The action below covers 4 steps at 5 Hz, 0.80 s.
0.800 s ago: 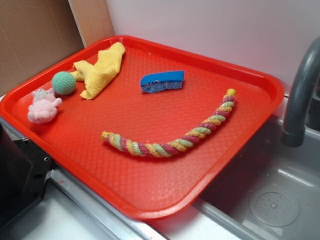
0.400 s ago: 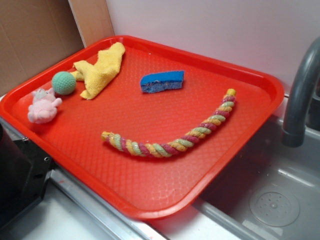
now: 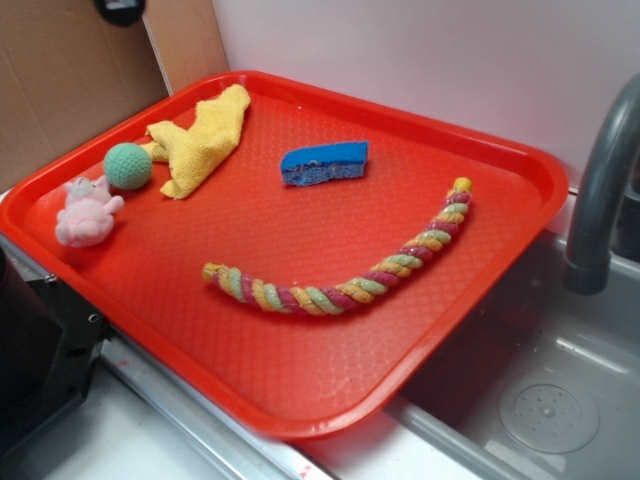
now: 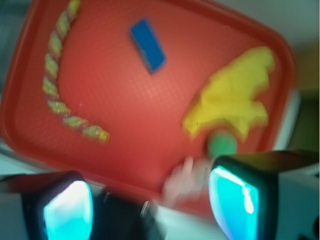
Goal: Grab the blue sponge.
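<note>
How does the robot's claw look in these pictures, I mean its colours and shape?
In the wrist view, the claw has two blocky dark fingers, each with a bright cyan, glossy pad on its face. The picture is blurred, so no markings or cables can be made out. In the exterior view, only a small dark part shows at the top edge.

exterior view sharp, evenly lit; wrist view motion-blurred.

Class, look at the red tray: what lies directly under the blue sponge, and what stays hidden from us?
The blue sponge lies flat on the red tray, nothing else beneath it. Its underside, and the patch of tray it covers, cannot be seen.
</note>
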{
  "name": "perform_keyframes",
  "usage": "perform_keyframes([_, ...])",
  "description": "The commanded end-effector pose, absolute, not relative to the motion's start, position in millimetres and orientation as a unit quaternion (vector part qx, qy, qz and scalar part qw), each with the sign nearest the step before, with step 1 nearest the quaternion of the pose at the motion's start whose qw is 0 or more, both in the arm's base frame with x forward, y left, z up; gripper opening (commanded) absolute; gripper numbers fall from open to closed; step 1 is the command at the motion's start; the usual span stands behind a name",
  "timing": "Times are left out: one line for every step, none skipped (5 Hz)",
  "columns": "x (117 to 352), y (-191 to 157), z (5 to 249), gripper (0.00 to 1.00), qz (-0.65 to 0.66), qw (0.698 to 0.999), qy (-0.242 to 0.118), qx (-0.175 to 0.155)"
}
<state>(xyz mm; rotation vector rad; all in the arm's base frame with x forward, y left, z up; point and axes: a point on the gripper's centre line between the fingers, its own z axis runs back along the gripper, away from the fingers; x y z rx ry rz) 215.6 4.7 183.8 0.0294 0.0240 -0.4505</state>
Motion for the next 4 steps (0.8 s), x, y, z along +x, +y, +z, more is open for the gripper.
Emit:
perform_keyframes([269, -24, 112, 1.0, -0.44, 0.898, -0.022, 0.018])
perform_keyframes([262, -34, 81, 1.0, -0.399, 0.916, -0.032, 0.022])
perform_keyframes([261, -46, 48, 1.0, -0.36, 0.932, -0.019, 0.013])
perform_keyframes([260, -46, 37, 1.0, -0.318, 0.948, -0.009, 0.023])
